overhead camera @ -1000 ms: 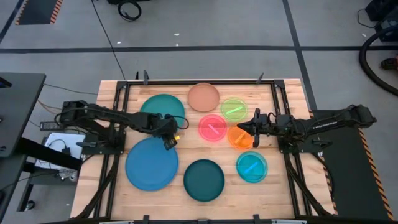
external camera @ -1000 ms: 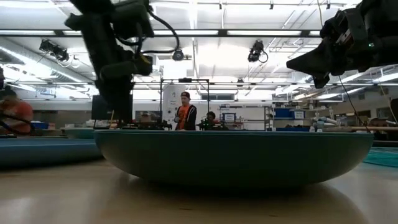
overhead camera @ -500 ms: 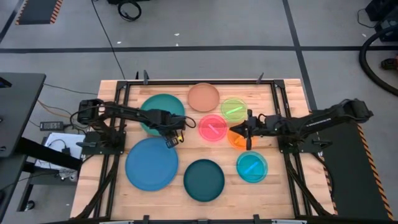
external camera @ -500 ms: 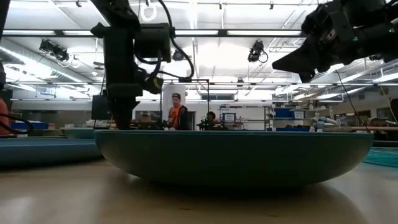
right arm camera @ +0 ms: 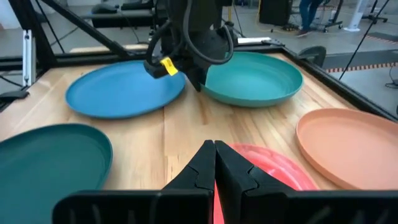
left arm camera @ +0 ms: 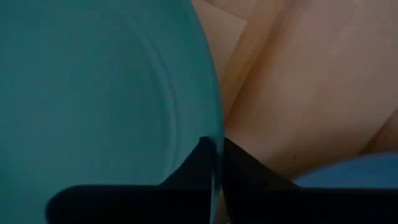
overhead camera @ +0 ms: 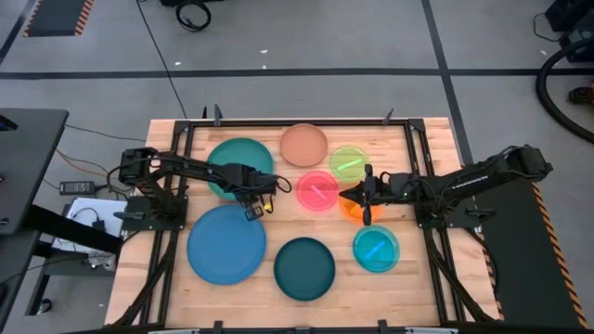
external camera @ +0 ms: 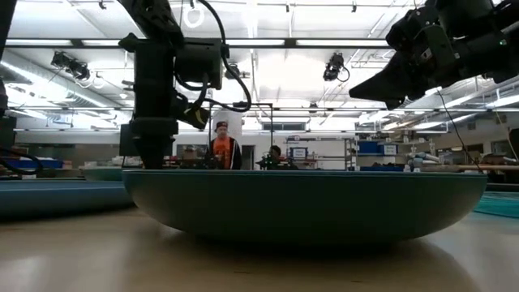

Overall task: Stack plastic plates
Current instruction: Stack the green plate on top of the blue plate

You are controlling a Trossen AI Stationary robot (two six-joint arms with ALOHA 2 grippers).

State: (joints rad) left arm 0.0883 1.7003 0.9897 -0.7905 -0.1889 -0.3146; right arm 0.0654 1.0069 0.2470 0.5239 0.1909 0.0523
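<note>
The left gripper (left arm camera: 217, 163) had its two dark fingers pressed on the thin rim of the large round teal plastic plate (overhead camera: 240, 167), at the plate's right near edge. To do this step well, I think the arm should raise the rim only a little, keep the plate almost level, and carry it over the large flat blue plastic plate (overhead camera: 226, 243) lying just near of it.

The right gripper (right arm camera: 215, 163) was clenched and, as far as I could see, empty, above the small orange plate and beside the small translucent pink plate.

In the low view the dark-teal plate (external camera: 304, 203) filled the front and hid most of the wooden table (overhead camera: 427, 278). How deep the fingers reached over the rim was hard to judge.
</note>
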